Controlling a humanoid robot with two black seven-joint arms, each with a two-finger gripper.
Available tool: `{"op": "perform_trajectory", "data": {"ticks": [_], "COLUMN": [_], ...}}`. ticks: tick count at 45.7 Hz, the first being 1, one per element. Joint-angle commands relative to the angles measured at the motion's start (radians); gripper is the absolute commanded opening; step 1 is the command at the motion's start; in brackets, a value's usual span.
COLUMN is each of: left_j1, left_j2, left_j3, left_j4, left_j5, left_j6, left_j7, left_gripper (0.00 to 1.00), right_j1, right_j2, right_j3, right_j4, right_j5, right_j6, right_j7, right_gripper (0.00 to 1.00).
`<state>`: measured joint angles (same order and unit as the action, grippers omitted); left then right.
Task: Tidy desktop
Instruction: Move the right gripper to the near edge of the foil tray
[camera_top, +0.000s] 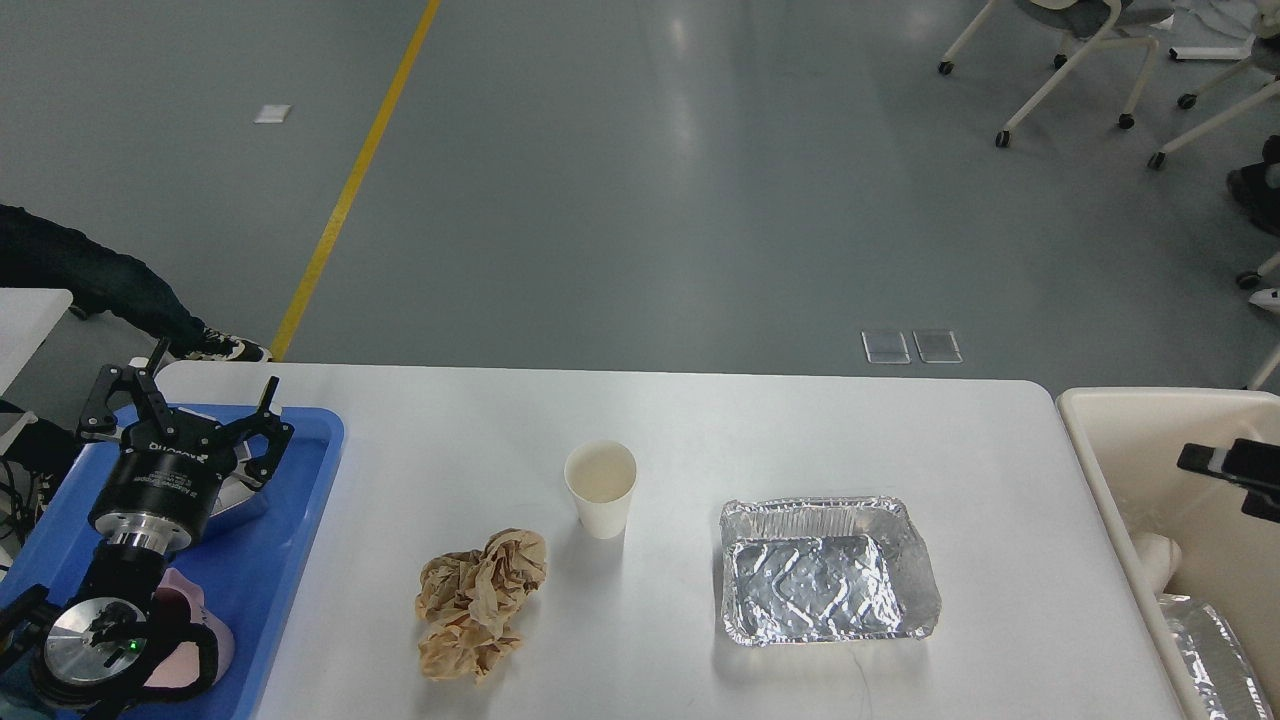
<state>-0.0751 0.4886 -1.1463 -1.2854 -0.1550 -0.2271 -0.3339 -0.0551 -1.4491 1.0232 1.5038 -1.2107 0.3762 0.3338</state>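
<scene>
The white desktop (780, 420) bears a white paper cup (600, 487) at the middle, a crumpled brown paper wad (478, 602) in front of it, and an empty foil tray (828, 584) to the right. My left gripper (185, 400) is open and empty above the blue tray (290, 500) at the left edge. My right gripper (1232, 467) shows only as a dark tip at the right edge, over the cream bin (1130, 440); its fingers cannot be told apart.
The blue tray holds a steel box (240, 495) and a pink mug (195, 630), both partly hidden by my left arm. The cream bin holds foil (1210, 645) and a white object. Chairs stand at the far right. A person's leg shows at the far left.
</scene>
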Motion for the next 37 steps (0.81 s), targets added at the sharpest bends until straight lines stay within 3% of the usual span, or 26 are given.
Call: {"op": "perform_trajectory", "data": {"ticks": [1,8,19,23,29,37], "left_j1": [0.006,0.005,-0.006,-0.008,-0.008,-0.009], "left_j2": [0.002,-0.002,-0.013,-0.013,-0.008,-0.005], "left_j3": [0.002,0.011,0.013,0.019,0.019,0.020], "left_j4": [0.001,0.001,0.029,0.029,0.029,0.031], "left_j5": [0.000,0.009,0.017,0.017,0.017,0.017], "left_j6": [0.003,-0.006,0.006,0.009,0.009,0.009], "left_j7": [0.000,-0.004,0.003,0.006,0.006,0.010], "left_gripper": [0.97,0.97,0.97,0.97,0.97,0.97], "right_j1": [0.000,0.001,0.004,0.017,0.060,0.138], "right_j2": [-0.066,-0.139,-0.171,-0.143,-0.025,0.156], "right_j3": [-0.093,-0.239,-0.351,-0.348,-0.350,-0.353], "right_j4": [0.087,0.159,0.159,0.147,0.000,-0.051], "right_j5": [-0.107,-0.175,-0.175,-0.176,-0.171,-0.225], "right_j6": [-0.036,-0.141,-0.413,-0.421,-0.416,-0.313], "right_j7": [-0.059,-0.182,-0.180,-0.179,-0.165,-0.167], "right_gripper": [1.00,1.00,1.00,1.00,1.00,1.00]}}
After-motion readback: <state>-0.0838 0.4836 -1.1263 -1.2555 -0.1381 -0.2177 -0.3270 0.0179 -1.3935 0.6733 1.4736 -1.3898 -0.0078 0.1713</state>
